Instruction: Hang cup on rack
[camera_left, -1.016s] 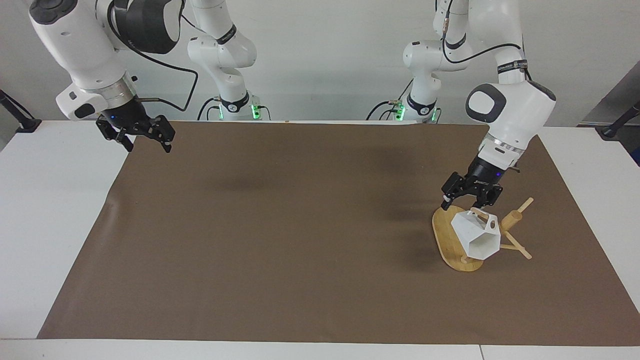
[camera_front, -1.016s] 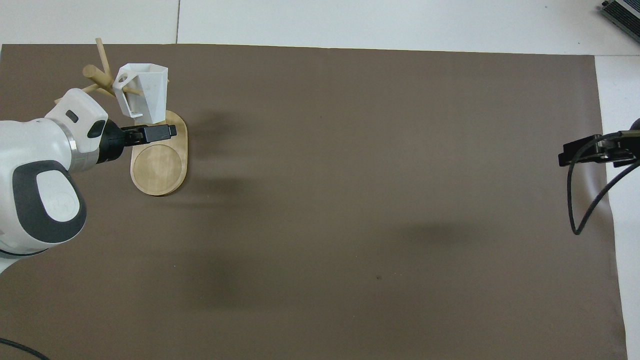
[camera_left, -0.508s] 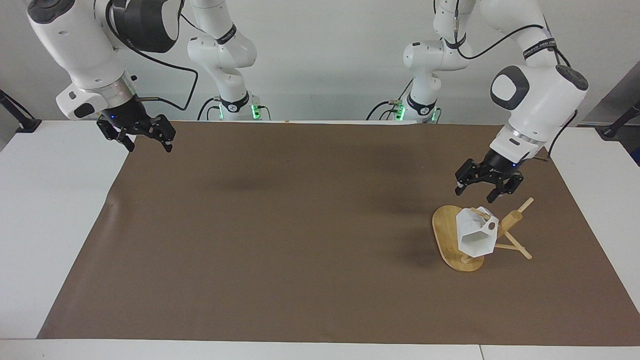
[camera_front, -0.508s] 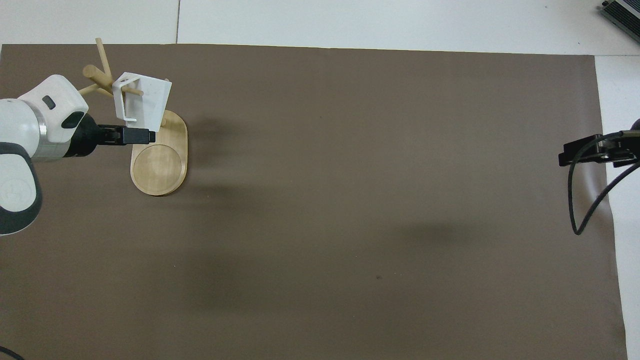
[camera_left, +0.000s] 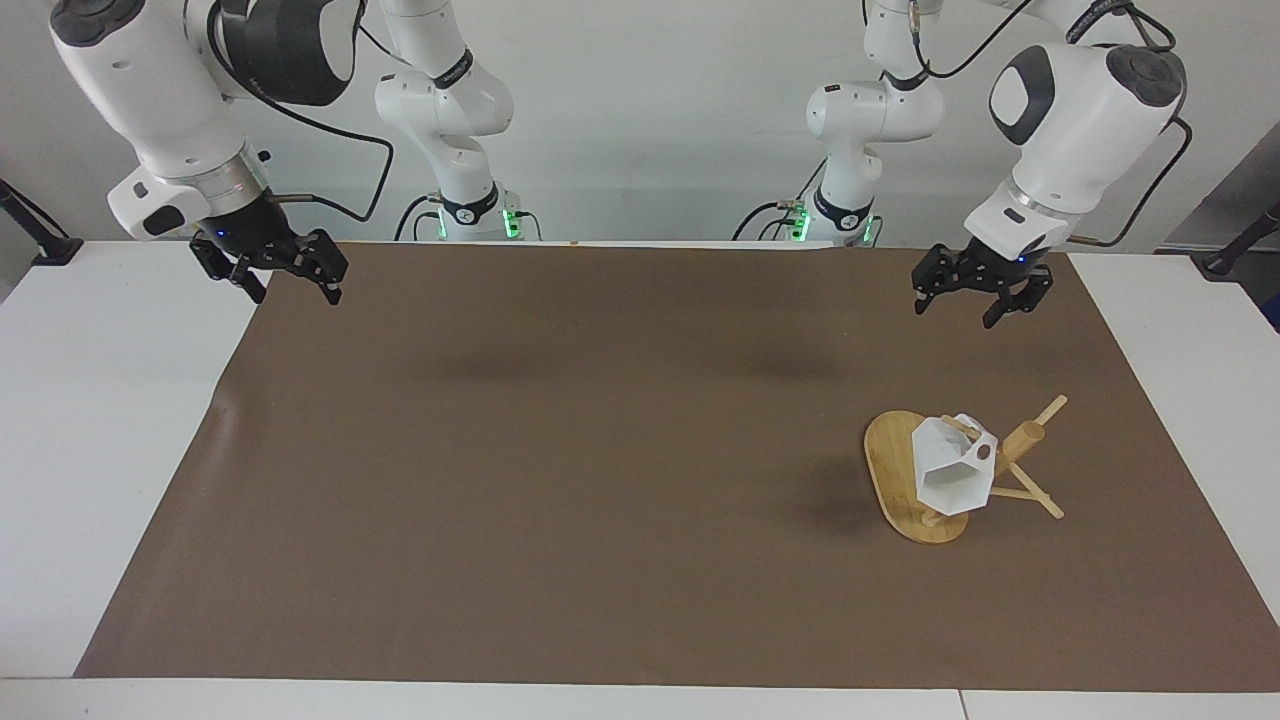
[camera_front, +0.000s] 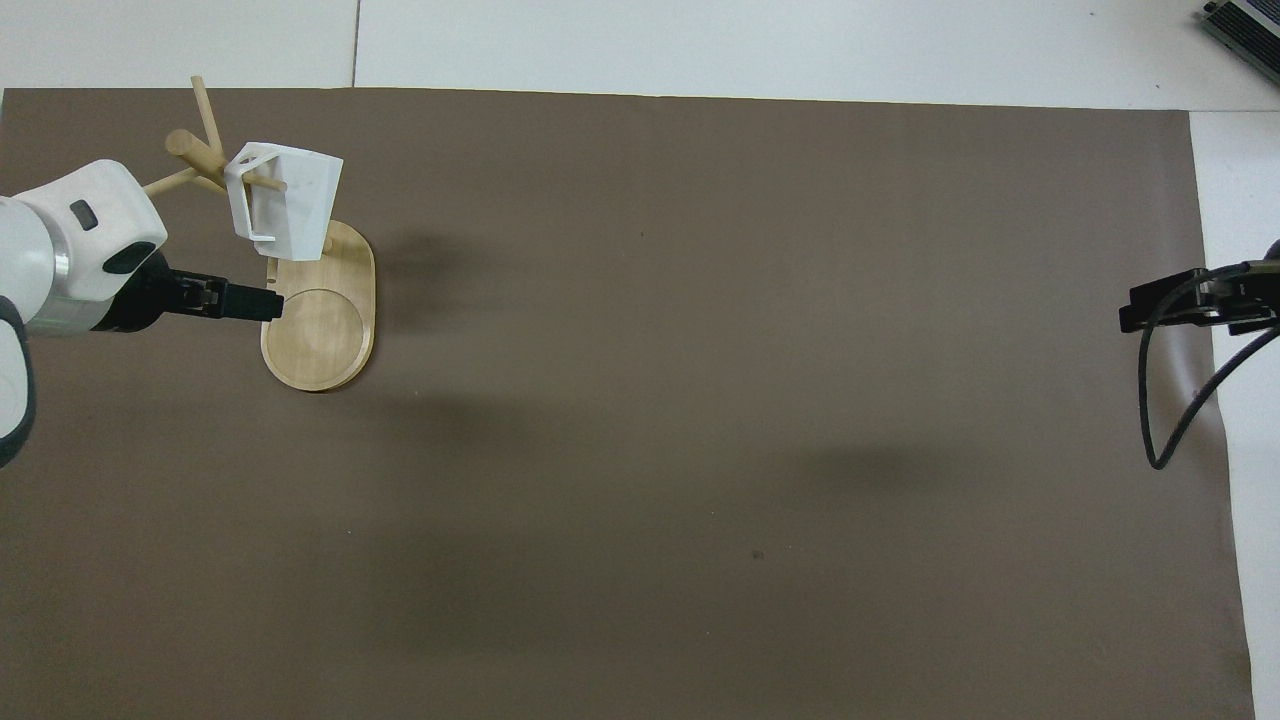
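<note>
cup (camera_left: 953, 472) is hanging by its handle on a rack (camera_left: 908, 487) peg, seemingly secure; left gripper (camera_left: 975, 302) is hovering spread and empty, best lifting straight clear; right gripper (camera_left: 292, 284) is waiting, spread.

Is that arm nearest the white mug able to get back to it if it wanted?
Probably yes: the left gripper hangs open above the mat, nothing between it and the mug hanging on the rack.

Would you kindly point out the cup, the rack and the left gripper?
cup (camera_left: 948, 472), facing view, on its faceted white side.
rack (camera_left: 888, 465), facing view, on its bare oval base.
left gripper (camera_left: 976, 304), facing view, midway between its fingertips.
</note>
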